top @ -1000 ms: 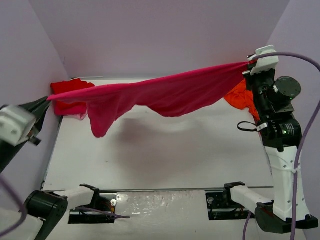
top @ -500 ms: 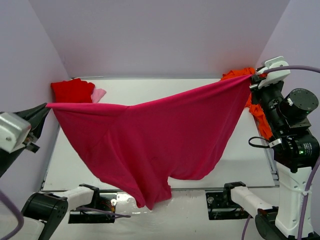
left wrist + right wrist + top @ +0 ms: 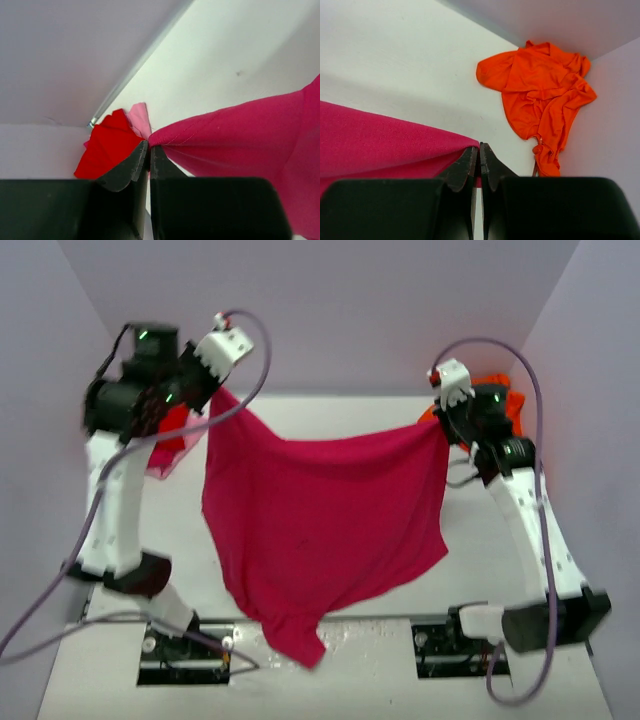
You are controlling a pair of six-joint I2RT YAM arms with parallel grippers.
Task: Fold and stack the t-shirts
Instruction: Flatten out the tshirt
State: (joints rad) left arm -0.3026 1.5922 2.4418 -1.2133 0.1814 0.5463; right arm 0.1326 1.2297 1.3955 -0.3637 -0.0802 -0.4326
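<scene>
Magenta t-shirt hangs spread between your two arms, lifted off the counter, its lowest tip dangling by the near edge. Your left pincer is pressed together on one top corner, and your right pincer pinches the other. The red t-shirt lies in the far left corner and the orange t-shirt is crumpled in the far right. You appear to be at the spreading step, before any fold. Next, lower both corners evenly, so the cloth lands flat and unwrinkled.
</scene>
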